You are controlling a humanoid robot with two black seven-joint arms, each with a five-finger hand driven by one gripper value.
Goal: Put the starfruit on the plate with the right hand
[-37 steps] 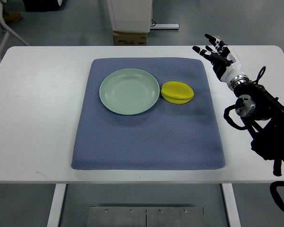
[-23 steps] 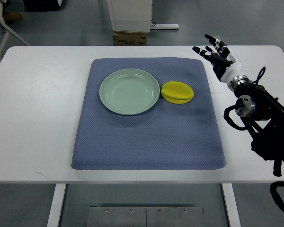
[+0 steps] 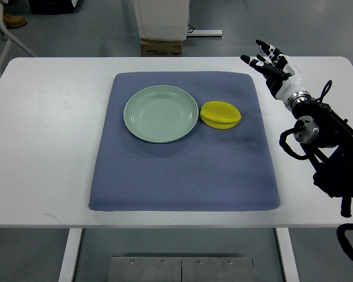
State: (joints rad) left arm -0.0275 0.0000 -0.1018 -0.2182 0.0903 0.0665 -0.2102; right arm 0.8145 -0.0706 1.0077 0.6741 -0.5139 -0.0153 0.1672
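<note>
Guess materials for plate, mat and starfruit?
Plate: pale green, smooth, with a soft sheen and thin rim; glazed ceramic or melamine, the look leaves it open.
Mat: blue-grey with a fine dotted weave and rounded, cushioned edges; likely fabric over foam.
Starfruit: even yellow, matte, no blemishes; possibly a plastic replica, not certain.

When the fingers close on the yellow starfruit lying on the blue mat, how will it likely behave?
The yellow starfruit looks smooth and matte, so it may slip in the right hand. It lies low and oval on the textured blue mat, so a nudge should probably slide or rock it rather than roll it. It likely holds its shape.
</note>
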